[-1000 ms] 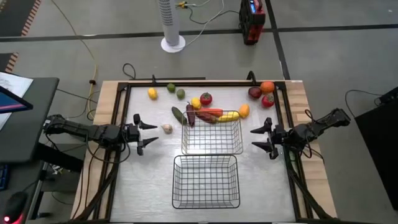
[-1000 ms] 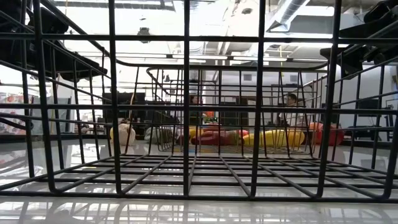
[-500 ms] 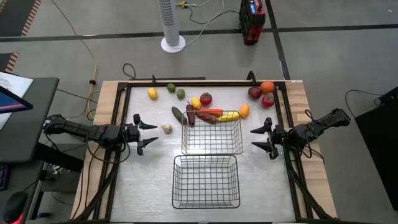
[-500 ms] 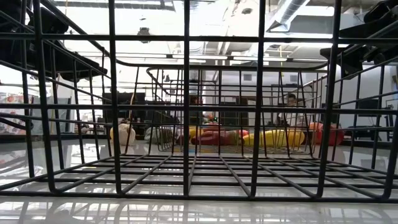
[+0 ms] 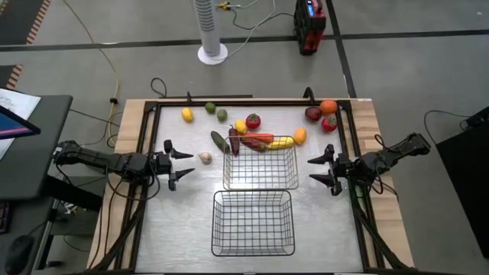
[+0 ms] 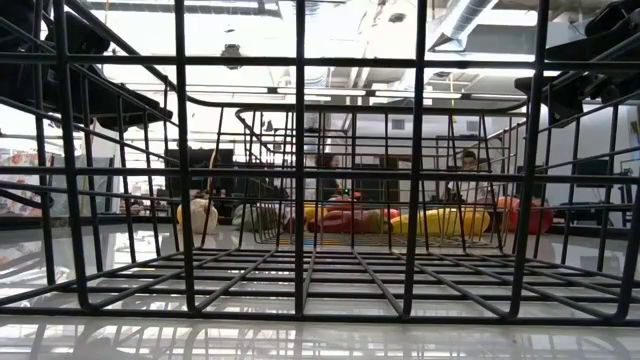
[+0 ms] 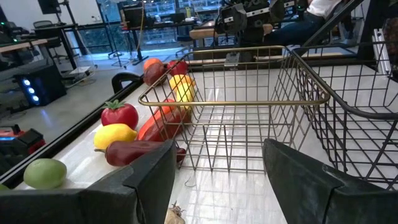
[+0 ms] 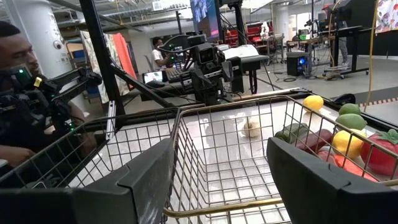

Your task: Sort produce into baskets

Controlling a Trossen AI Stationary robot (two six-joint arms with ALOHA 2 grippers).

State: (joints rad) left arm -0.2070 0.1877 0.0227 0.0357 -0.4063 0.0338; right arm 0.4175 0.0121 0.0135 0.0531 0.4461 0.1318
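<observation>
The desk (image 5: 183, 221) carries two black wire baskets (image 5: 253, 222), both with nothing inside: one near the front edge, the other (image 5: 260, 164) just behind it at the middle, each with its long axis across the desk. About fifteen pieces of produce lie along the far side; two red peppers (image 5: 258, 138), a banana (image 5: 280, 143) and a cucumber (image 5: 219, 140) lie lengthwise against the far basket's back rim. A garlic bulb (image 5: 205, 157) sits alone left of it. The left gripper (image 5: 177, 160) and right gripper (image 5: 321, 171) hover at either side, jaws apart, holding nothing. In the low view, mesh hides most of the produce.
</observation>
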